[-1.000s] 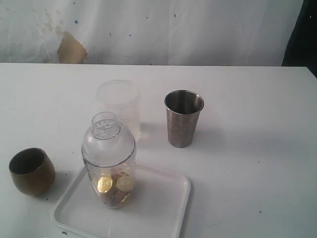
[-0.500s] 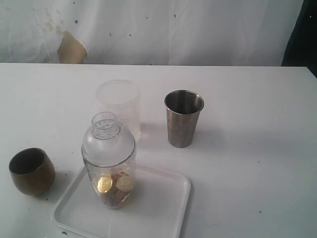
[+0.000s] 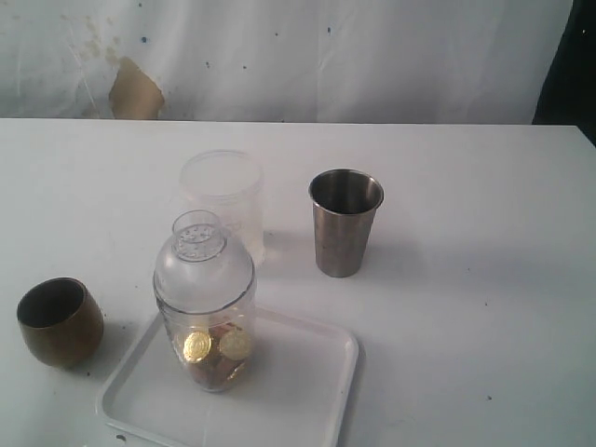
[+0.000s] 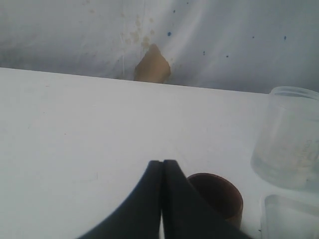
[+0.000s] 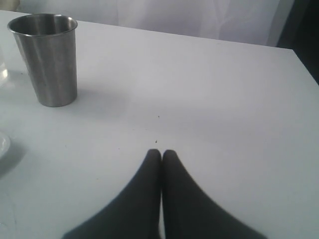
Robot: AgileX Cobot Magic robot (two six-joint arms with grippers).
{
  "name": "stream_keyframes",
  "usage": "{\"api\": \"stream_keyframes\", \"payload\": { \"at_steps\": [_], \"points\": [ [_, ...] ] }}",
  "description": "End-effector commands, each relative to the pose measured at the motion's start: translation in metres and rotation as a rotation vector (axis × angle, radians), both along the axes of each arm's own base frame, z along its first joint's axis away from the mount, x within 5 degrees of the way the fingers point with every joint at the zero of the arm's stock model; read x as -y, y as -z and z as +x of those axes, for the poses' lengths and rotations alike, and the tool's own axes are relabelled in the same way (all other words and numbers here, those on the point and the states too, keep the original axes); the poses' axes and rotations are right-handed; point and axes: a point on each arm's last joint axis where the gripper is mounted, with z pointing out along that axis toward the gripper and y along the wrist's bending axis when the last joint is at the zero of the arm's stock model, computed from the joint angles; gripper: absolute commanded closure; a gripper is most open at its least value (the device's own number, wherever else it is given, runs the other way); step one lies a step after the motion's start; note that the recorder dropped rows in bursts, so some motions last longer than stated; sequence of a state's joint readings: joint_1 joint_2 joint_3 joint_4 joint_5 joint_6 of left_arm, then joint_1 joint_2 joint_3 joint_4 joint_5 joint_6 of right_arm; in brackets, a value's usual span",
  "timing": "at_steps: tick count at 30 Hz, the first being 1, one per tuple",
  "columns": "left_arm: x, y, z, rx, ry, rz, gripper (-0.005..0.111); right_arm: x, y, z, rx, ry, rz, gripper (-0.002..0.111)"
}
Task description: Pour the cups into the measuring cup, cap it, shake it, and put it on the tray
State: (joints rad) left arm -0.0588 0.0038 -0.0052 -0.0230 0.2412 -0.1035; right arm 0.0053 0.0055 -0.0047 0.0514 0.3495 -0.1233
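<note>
Capped and upright, the measuring cup [image 3: 204, 317] stands on the tray [image 3: 307, 372], gold coins [image 3: 197, 346] in its base. I judge it light, stiff and slick-walled, best taken around the straight body below the domed cap [image 3: 201, 261]. My left hand [image 4: 162, 163] is closed and empty by the brown-gold cup [image 4: 219, 194]. My right hand [image 5: 161, 152], also closed on nothing, is apart from it, nearer the steel tumbler [image 5: 47, 59].

- The measuring cup [image 3: 204, 307] stands on the tray [image 3: 307, 372], left rear.
- The plastic tumbler [image 3: 223, 191] stands just behind the tray.
- The metal tumbler [image 3: 345, 223] stands behind the tray, further right.
- The squat cup [image 3: 60, 321] sits left of the tray.
</note>
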Motion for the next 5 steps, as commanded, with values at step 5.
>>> {"api": "stream_keyframes", "payload": {
  "at_steps": [5],
  "points": [
    [0.0005,0.0007,0.0,0.007,0.005,-0.018,0.107,0.0002,0.0012,-0.0002,0.002,0.003,-0.006,0.108]
  ]
}}
